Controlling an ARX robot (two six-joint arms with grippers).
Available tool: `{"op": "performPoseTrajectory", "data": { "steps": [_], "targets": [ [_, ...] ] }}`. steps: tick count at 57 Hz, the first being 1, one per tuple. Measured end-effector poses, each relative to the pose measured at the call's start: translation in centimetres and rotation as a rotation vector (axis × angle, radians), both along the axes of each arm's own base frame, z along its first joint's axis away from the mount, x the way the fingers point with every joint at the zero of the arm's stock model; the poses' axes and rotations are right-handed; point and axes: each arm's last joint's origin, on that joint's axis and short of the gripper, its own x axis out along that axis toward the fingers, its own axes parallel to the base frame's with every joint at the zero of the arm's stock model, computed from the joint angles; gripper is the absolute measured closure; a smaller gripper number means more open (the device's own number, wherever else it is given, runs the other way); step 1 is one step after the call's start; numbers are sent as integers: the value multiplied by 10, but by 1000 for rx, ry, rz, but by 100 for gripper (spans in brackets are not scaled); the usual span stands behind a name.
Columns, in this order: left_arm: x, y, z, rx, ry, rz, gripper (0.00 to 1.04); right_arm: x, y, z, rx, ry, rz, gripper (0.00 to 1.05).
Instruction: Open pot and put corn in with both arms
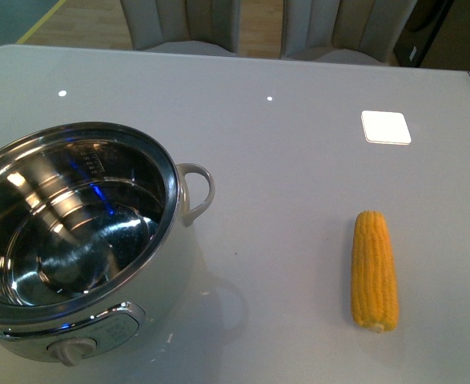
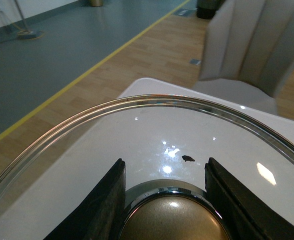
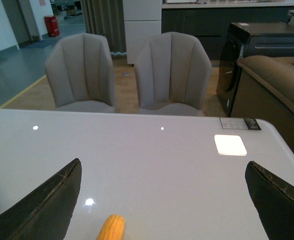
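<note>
Lid being carried away from the pot.
The lid (image 2: 136, 130) is being gripped by the left gripper (image 2: 165, 162); the wide-open right gripper (image 3: 164, 167) is being held still, level and high over the table, the corn (image 1: 374, 270) lying right of the open pot (image 1: 178, 256); lowering is probably being called for.

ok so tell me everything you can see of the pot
The pot is a large round cooker with a white body, a shiny steel rim and interior, a loop handle on the side facing the corn, and a beige knob on a chromed front panel. It stands upright on the pale table, to the robot's left, open and empty. Its glass lid is off, held in the left gripper. The corn lies apart from it.
</note>
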Motion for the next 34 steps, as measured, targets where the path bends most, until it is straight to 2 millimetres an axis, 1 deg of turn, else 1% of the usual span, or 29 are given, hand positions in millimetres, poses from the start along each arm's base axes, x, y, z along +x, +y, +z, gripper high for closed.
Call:
{"op": "performPoseTrajectory", "data": {
  "steps": [5,6,8,10,13,17,22,34],
  "targets": [
    [-1,36,-1,13,-10,96,63,0,0,0,0,0,0,9],
    [-1,44,-3,15,-9,119,63,0,0,0,0,0,0,9],
    [-2,54,-7,12,-5,145,63,0,0,0,0,0,0,9],
    [-4,67,-14,7,5,174,63,0,0,0,0,0,0,9],
    [-5,73,-19,4,11,194,63,0,0,0,0,0,0,9],
    [-7,85,-30,-3,27,230,63,0,0,0,0,0,0,9],
    [-6,99,-49,-18,49,268,63,0,0,0,0,0,0,9],
    [-2,119,-80,-39,59,290,63,0,0,0,0,0,0,9]
  ]
}}
